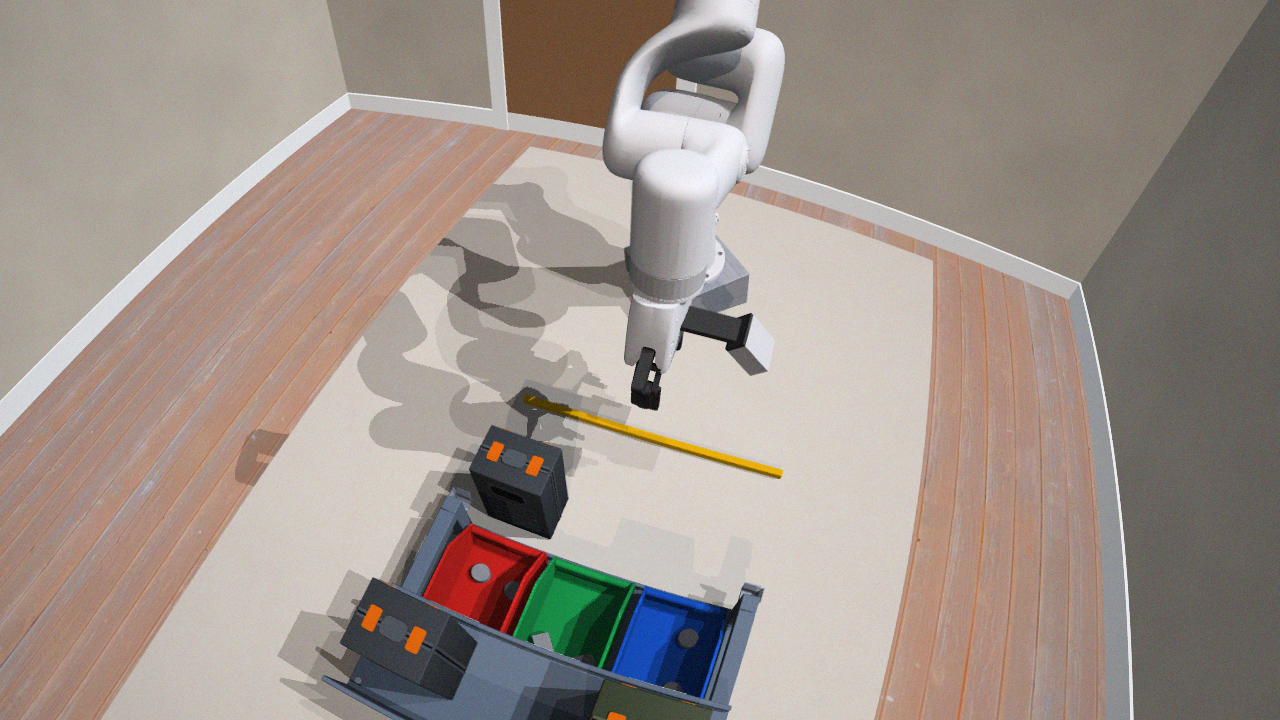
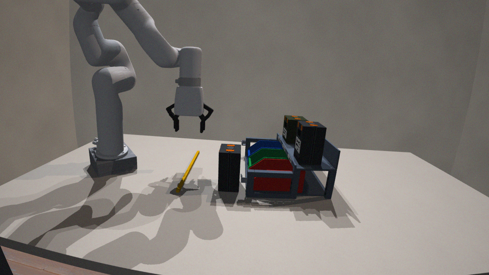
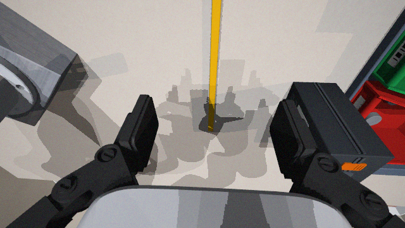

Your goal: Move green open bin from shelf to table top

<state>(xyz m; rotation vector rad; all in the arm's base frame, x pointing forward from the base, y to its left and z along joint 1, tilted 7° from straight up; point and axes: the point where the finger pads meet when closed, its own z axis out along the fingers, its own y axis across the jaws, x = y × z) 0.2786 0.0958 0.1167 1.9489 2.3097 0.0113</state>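
The green bin [image 1: 577, 604] [image 2: 270, 153] [image 3: 384, 71] sits in the shelf [image 1: 744, 640] [image 2: 270, 194], between the red bin [image 1: 474, 564] [image 2: 270, 164] [image 3: 392, 130] and the blue bin [image 1: 675, 631] [image 2: 268, 144]. A small grey part [image 1: 542, 641] lies in the green bin; round grey parts lie in the red and blue bins. The bins' open fronts face the arm's side. My gripper [image 1: 645, 404] [image 2: 188, 130] [image 3: 214, 111] is open and empty, pointing down, high above the table and well to the arm's side of the shelf.
A yellow bar [image 1: 662, 437] [image 2: 188, 170] [image 3: 215, 57] lies on the table below the gripper. A tall black case [image 1: 519, 488] [image 2: 229, 169] [image 3: 338, 120] stands before the red bin's end of the shelf. A dark case [image 1: 411, 635] [image 2: 310, 143] and an olive case [image 1: 653, 700] [image 2: 290, 131] stand on the upper deck.
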